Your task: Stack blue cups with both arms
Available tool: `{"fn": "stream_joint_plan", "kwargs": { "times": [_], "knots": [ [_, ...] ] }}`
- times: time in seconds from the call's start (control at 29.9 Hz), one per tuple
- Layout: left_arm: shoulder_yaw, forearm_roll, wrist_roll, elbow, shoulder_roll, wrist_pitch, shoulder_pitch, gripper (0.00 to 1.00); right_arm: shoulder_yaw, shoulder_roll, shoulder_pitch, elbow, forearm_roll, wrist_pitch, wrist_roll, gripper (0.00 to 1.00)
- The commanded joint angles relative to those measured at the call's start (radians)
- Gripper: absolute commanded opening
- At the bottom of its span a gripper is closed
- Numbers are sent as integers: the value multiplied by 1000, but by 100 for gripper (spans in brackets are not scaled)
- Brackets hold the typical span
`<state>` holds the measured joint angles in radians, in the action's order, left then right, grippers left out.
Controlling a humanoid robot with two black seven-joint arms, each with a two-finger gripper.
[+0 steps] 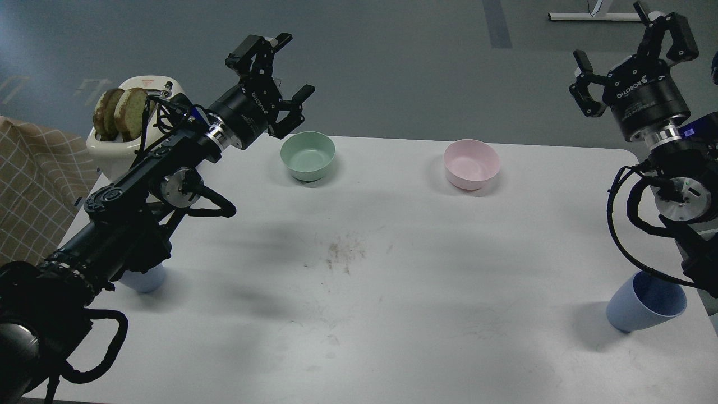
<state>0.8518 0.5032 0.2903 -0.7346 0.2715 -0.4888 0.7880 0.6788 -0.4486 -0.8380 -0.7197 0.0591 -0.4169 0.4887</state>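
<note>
One pale blue cup (645,303) stands upright at the table's right front, partly behind the right arm's cables. The second blue cup (145,278) stands at the left, mostly hidden under my left arm. My left gripper (283,78) is open and empty, raised above the table's back left, near the mint-green bowl. My right gripper (631,53) is open and empty, raised high at the far right, well above and behind the right cup.
A mint-green bowl (308,155) and a pink bowl (471,163) sit at the back of the white table (364,292). A white toaster holding bread slices (124,120) stands at the back left. A checked cloth (33,185) lies off the left edge.
</note>
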Motion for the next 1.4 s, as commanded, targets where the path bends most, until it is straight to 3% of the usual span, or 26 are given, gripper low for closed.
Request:
{"fn": "stream_joint_plan", "kwargs": {
  "times": [0.0, 0.37, 0.5, 1.37],
  "knots": [
    [3, -82, 1, 7, 2, 0, 2, 100, -4, -2, -1, 20, 2, 17, 0, 100],
    [-2, -158, 24, 11, -8, 0, 5, 100, -35, 10, -3, 23, 2, 7, 0, 100],
    [-4, -158, 29, 11, -8, 18, 2, 100, -36, 11, 2, 43, -1, -72, 0, 100],
    [3, -146, 35, -8, -12, 0, 0, 100, -35, 11, 7, 52, -2, -72, 0, 100]
  ]
}}
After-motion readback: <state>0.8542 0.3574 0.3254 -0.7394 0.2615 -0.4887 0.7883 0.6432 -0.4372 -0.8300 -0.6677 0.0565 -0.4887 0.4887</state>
